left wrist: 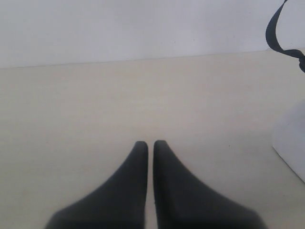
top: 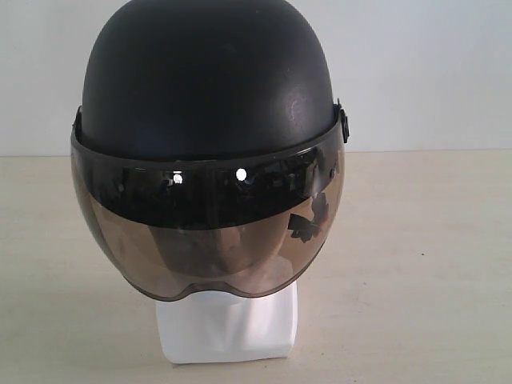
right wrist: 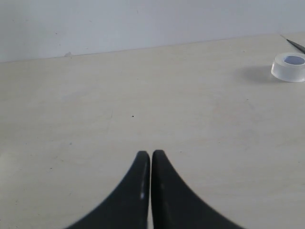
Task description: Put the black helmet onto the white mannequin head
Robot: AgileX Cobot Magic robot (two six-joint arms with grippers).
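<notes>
Black helmet [top: 210,80] sits on the white mannequin head [top: 228,328] in the exterior view, upright and facing the camera. Its matte shell covers the crown completely. The smoky brown visor [top: 204,248] hangs down over the face, which shows only as a dim shape through the tint. Below the visor's lower edge only the neck and squarish base are in plain sight, standing on the pale worktop [top: 416,264]. Two small bright glints lie on the dark band at the top of the visor. A ragged dark patch [top: 308,220] shows behind the visor towards the right of the view; it is too blurred to tell whether it is a mark or lettering.

In the left wrist view the left pincer [left wrist: 150,143] has its fingers drawn together with only a thin slit between them, gripping nothing, above bare worktop. At that picture's edge the white base appears, with a loop of black chin strap [left wrist: 275,28] from the black helmet hanging above it.

The right pincer [right wrist: 150,153] is likewise pressed together and empty. Well beyond it a roll of clear tape [right wrist: 289,67] lies flat on the worktop.
</notes>
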